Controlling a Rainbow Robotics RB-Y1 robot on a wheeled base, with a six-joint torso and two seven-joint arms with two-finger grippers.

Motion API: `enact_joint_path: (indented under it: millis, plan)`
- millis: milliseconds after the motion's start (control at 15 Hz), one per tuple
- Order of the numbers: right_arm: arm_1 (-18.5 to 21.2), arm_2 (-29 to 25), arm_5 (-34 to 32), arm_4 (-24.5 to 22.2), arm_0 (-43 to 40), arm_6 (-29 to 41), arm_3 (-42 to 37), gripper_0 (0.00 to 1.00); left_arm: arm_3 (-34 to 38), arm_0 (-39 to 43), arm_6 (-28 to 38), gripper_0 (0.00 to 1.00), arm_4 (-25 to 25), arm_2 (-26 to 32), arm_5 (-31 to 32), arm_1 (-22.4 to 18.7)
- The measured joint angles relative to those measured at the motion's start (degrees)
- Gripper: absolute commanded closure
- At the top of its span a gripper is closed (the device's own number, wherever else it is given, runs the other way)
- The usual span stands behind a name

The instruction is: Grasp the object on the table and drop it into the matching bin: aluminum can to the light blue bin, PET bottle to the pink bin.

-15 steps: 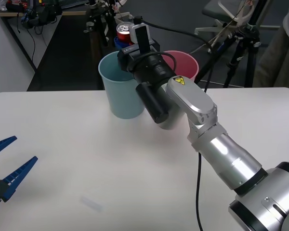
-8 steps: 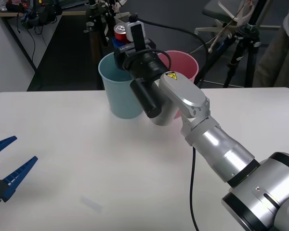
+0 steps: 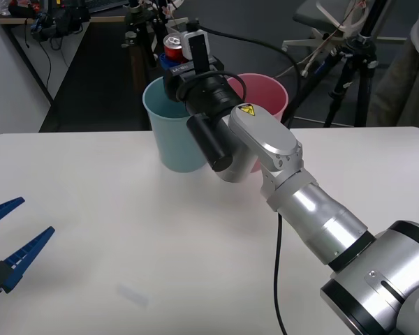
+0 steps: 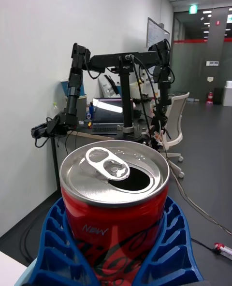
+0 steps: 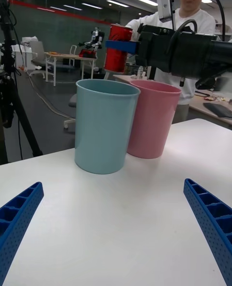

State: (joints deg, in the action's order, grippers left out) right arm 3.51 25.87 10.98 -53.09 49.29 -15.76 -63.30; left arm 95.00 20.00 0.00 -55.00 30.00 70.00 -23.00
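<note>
1 aluminum can (image 3: 172, 47) gripped by right hand (image 3: 173, 57) above light blue bin (image 3: 174, 136) | left hand (image 3: 10, 241) open

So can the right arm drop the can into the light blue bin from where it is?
Probably yes: the right end effector holds the can upright above the light blue bin's far rim, mouth open and unobstructed, though it may sit slightly beyond the opening.

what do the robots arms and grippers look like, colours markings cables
The right arm has silver segments, black wrist housings, a yellow warning sticker and a black cable along it. The right gripper has blue ribbed fingers; the left gripper has matching tapered blue ribbed fingers.
</note>
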Motion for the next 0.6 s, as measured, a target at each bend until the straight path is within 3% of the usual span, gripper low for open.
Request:
enact_joint_path:
  millis: [600]
  plan:
    - [-0.09, 0.16, -0.97, 1.67, -0.06, 2.32, -0.01, 0.00, 0.00, 0.00, 0.00, 0.00, 0.00, 0.00, 0.00, 0.00]
